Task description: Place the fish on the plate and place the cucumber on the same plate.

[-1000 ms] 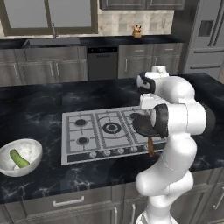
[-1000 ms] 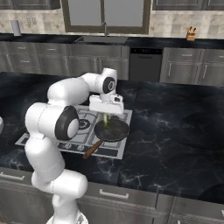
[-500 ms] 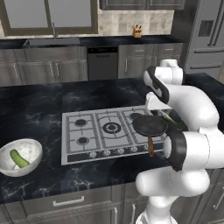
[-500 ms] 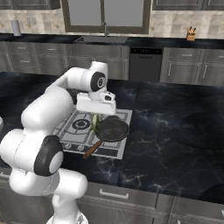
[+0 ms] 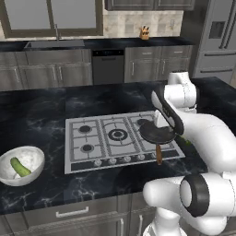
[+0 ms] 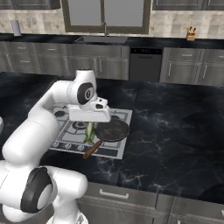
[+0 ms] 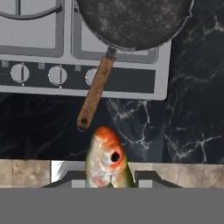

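Gripper [image 6: 90, 127] is closed on the fish [image 7: 107, 162], held above the stove [image 5: 92, 138]. Cucumber [image 5: 19, 167] lies in the white bowl [image 5: 32, 156].

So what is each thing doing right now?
end effector: shut on the fish, above the stove.
fish: held, hanging tail down.
frying pan: empty, sitting on the stove.
cucumber: lying in the white bowl.
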Available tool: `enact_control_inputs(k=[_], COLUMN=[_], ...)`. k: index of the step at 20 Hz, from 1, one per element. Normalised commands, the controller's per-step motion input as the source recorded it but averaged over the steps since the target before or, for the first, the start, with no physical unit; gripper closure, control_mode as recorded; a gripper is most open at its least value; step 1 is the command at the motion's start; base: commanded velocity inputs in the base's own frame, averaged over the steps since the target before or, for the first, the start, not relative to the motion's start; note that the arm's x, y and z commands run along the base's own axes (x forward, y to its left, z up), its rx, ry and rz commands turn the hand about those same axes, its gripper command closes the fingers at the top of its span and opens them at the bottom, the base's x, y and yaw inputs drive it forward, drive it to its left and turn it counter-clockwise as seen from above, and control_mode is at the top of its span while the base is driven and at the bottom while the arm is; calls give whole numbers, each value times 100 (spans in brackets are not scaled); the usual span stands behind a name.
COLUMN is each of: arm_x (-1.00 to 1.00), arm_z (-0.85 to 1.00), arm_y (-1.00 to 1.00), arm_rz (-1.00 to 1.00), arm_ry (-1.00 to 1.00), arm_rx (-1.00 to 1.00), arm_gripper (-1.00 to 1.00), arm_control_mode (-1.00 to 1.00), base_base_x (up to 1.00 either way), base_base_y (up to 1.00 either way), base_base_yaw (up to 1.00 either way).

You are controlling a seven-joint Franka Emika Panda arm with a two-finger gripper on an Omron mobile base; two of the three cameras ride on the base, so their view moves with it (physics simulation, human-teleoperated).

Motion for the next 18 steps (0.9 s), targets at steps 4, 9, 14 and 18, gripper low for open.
enact_control_inputs(k=[4, 9, 14, 18], arm_x=[-37, 0, 0, 0], arm_z=[0, 0, 0, 0], arm_y=[0, 0, 10, 0], arm_rz=[0, 0, 0, 0], arm_ry=[-5, 0, 0, 0], arm_rx=[0, 0, 0, 0], arm_gripper=[100, 100, 100, 100], arm_control_mode=[-100, -100, 100, 100], base_base_x=[0, 0, 0, 0], base_base_y=[0, 0, 17, 76], base_base_yaw=[0, 0, 0, -1])
